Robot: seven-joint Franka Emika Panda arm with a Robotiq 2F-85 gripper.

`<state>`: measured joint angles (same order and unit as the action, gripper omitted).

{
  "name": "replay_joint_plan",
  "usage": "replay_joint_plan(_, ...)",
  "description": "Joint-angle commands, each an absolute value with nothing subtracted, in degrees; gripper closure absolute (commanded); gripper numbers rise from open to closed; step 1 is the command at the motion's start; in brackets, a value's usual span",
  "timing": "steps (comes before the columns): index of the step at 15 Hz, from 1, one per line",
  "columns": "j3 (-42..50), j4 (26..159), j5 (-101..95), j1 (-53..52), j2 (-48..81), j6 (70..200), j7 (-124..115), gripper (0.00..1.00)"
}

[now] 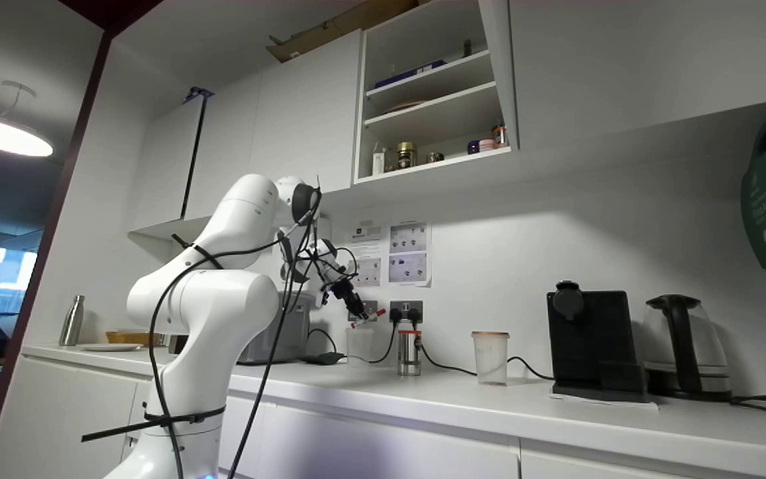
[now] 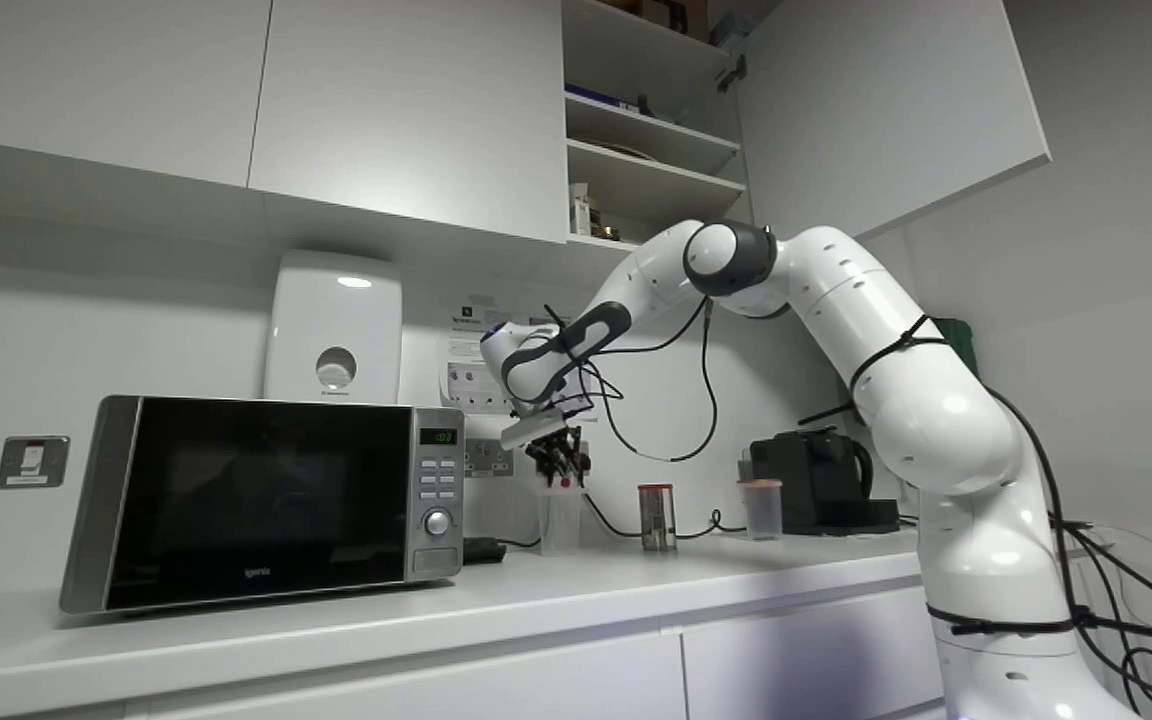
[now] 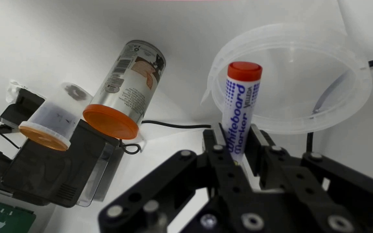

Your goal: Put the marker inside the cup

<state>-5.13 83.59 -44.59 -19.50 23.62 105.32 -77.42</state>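
In an exterior view, the white jointed robot arm (image 1: pixel 227 306) stands with a high, bent elbow and its wrist angled down beside the white wall (image 1: pixel 489 279); the bottom edge cuts off its base. Its black two-fingered gripper (image 1: pixel 362 315) grasps a white, red-ended whiteboard marker (image 1: pixel 370 319), tilted just above an upright, translucent plastic cup (image 1: pixel 358 344), faint against the wall.

In an exterior view, the arm arches over the white countertop (image 2: pixel 576 580), its forearm sloping down toward the cup. The gripper hides most of the marker; only a red end shows, close to the cup's rim.

In the wrist view, the fingers (image 3: pixel 218 137) pinch the marker's blue-lettered body, its far end out of sight between them. The red end shows over the cup's mouth; the body covers part of its rim.
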Motion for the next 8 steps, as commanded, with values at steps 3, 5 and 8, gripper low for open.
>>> replay_joint_plan(3, -4.3, 78.2, -45.8, -20.5, 27.2, 102.2, -75.1, 0.95)
replay_joint_plan(5, -4.1, 77.8, -45.9, -20.7, 27.7, 102.1, -75.0, 0.95)
replay_joint_plan(8, -3.0, 77.6, -49.7, -22.2, 28.0, 101.3, -77.4, 0.95)
